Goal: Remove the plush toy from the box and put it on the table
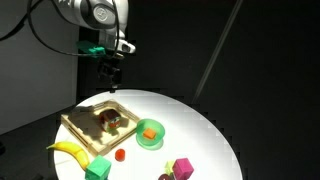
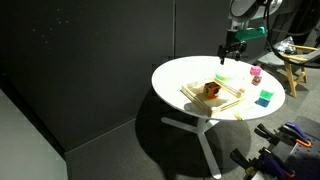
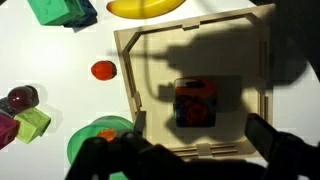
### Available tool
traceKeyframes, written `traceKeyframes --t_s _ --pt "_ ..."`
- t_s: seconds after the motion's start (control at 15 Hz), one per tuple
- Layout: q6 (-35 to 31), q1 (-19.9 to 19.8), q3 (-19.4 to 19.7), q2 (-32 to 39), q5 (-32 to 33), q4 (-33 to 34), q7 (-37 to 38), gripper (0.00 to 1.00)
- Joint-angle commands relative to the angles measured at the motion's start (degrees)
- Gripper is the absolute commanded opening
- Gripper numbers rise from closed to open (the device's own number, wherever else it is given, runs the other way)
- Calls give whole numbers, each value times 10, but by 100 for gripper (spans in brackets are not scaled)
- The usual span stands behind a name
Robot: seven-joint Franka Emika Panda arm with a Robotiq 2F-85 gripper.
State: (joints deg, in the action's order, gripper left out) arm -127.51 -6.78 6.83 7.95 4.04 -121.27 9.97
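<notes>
tan wood rims the box (image 3: pixel 128 80), which sits toward the edge of the white surface (image 1: pixel 200 125) where the banana (image 1: pixel 68 151) lies. the orange, red and white plush toy (image 3: pixel 196 103) rests about mid-floor inside it, clear of the rims. the pincer (image 1: pixel 112 76) hangs well above, fingers spread wide and empty, with the toy almost straight below the gap. a good grasp likely means a straight descent astride the toy, closing gently on its soft sides, then lifting above the low rim.
</notes>
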Motion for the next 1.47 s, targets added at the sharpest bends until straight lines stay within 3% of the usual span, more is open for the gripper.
traceKeyframes --t_s 0.0,0.8,1.4 --pt "-8 2 3 45 -3 35 4 100" --pt "-57 -1 1 167 -21 104 -6 100" --pt "-101 3 -3 222 -22 119 -10 100"
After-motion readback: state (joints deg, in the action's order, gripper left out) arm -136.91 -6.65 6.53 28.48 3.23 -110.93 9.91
